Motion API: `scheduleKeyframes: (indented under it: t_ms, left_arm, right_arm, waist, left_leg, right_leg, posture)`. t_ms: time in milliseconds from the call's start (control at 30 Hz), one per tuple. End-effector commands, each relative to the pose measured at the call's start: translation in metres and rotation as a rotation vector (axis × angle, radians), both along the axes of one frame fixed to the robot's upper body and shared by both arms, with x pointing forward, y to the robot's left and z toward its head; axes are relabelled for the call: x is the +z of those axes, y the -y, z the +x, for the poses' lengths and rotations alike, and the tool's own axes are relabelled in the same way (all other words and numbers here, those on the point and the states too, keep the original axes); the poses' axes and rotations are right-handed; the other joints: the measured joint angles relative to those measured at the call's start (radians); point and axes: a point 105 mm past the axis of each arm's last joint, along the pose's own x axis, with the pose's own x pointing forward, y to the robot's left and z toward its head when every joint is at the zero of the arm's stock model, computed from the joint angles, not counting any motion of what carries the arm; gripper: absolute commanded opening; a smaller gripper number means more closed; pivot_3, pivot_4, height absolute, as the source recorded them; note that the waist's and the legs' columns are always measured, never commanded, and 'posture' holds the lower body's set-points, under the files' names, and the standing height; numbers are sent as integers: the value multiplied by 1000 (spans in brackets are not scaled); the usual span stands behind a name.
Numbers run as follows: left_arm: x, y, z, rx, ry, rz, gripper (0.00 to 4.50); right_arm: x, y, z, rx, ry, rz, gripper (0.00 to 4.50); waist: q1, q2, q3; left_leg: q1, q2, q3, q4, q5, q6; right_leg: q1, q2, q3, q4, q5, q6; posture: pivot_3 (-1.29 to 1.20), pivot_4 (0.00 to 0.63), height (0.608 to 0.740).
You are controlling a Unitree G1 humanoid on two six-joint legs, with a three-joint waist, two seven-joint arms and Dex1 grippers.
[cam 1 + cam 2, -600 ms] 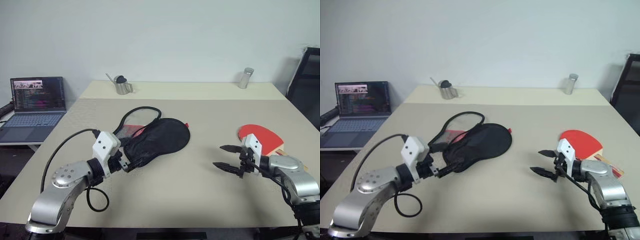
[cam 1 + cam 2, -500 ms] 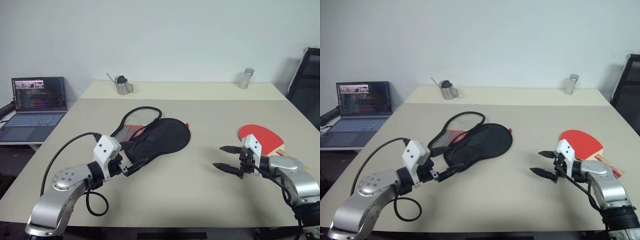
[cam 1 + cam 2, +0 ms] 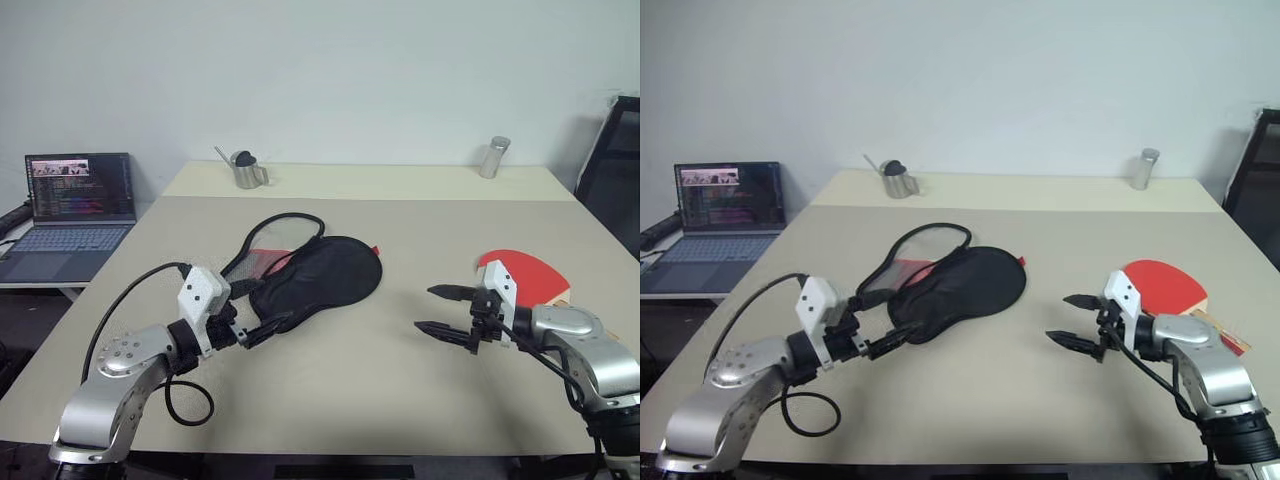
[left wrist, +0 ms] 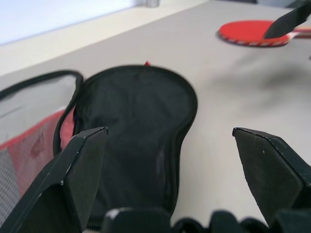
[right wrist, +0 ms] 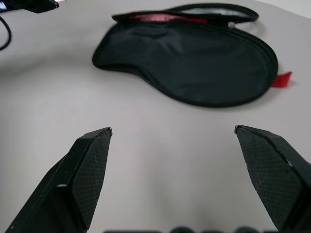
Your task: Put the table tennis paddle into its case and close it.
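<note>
The case (image 3: 318, 276) lies near the middle of the bench (image 3: 400, 400), black side up, with its open, black-rimmed flap of see-through mesh and red showing at its far left edge. Its narrow end points toward the left hand (image 3: 262, 331). The table tennis paddle (image 3: 525, 272) rests flat on the bench well apart from the case, on the robot's right, red face up, its wooden handle partly hidden behind the right arm.

Compared with half a second ago, the left hand has drawn back a little from the case's narrow end and now sits just short of it, fingers spread wide and holding nothing. The right hand (image 3: 448, 312) has shifted slightly inward, toward the case and away from the paddle; it too is wide open and empty. The case and paddle have not moved. So the task appears to be at its very start: nothing is grasped, the paddle is still outside the case, and both hands look to be repositioning before a first grasp.

Count: one case, one paddle, two hands. Farther out, one small metal pitcher (image 3: 243, 170) and one metal canister (image 3: 490, 157) stand at the far edge of the bench, and one open laptop (image 3: 72, 205) sits on a lower surface to the left.
</note>
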Motion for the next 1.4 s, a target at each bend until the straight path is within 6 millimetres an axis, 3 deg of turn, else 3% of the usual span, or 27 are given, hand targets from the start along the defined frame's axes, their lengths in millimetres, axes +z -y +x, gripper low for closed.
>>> scheduleKeyframes:
  t_ms: [33,167,400,733,1000,1400]
  left_arm:
    - [18,-7,1,-32,44,-2,4500]
    - [11,-13,2,-75,-36,-31,4500]
    - [-13,-31,-4,-45,-183,-32,4500]
    - [-44,-61,1,115,-323,-95,4500]
    - [-66,-51,15,188,-420,-191,4500]
    - [-66,-34,49,213,-446,-190,4500]
  right_arm:
    - [14,-21,-4,41,38,42,4452]
    - [23,-36,-10,55,46,66,4452]
    - [45,-41,-26,120,82,39,4452]
    - [60,-48,-35,189,81,-59,4452]
    - [55,-43,-34,171,87,-73,4452]
    - [50,-38,-33,143,92,-71,4452]
  waist:
    - [-1,0,0]
    - [-1,0,0]
    - [-2,0,0]
    - [-1,1,1]
    - [1,0,1]
    - [1,0,1]
  left_leg:
    - [0,0,0,0,0,0]
    - [-1,0,0,0,0,0]
    - [-1,0,-1,0,0,0]
    - [-1,0,-2,0,0,0]
    - [-2,0,-3,0,0,0]
    - [-2,-1,-3,0,0,0]
  right_leg:
    - [0,0,0,0,0,0]
    - [0,0,0,0,0,0]
    - [0,0,-1,-1,0,0]
    - [-1,-1,-2,-1,-1,-1]
    - [-1,-1,-2,-1,-1,-1]
    - [-1,-1,-3,-1,0,-1]
  posture:
    - [0,150,740]
    - [0,150,740]
    - [0,150,740]
    - [0,150,740]
    - [0,150,740]
    - [0,150,740]
